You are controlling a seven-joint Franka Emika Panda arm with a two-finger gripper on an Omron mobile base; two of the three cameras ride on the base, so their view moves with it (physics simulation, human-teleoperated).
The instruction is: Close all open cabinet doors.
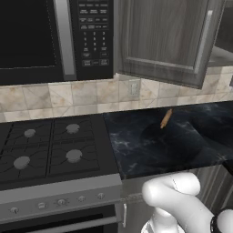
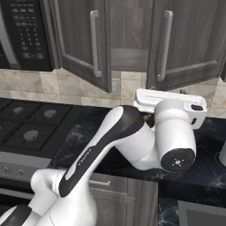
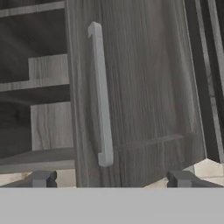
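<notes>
Two dark wood-grain cabinet doors stand open above the counter. The left door [image 2: 77, 39] [image 1: 164, 36] swings out next to the microwave, its silver bar handle [image 2: 94, 44] on its free edge. The right door [image 2: 192, 39] also hangs ajar, with its handle [image 2: 165, 44] on its left edge. In the hand view this right door [image 3: 144, 87] and its handle [image 3: 101, 94] are straight ahead, with bare shelves [image 3: 35, 83] to its left. My gripper [image 3: 111, 179] is open, fingertips [image 3: 41, 178] wide apart below the door and touching nothing. My white hand [image 2: 176, 103] is raised in front of and below the right door.
A black microwave [image 1: 45, 36] hangs above the gas stove [image 1: 50, 145]. The black marble counter [image 1: 150, 145] carries a small orange-brown stick [image 1: 166, 118]. A tiled backsplash with an outlet [image 1: 134, 88] runs behind it. My arm [image 2: 114, 141] reaches over the counter.
</notes>
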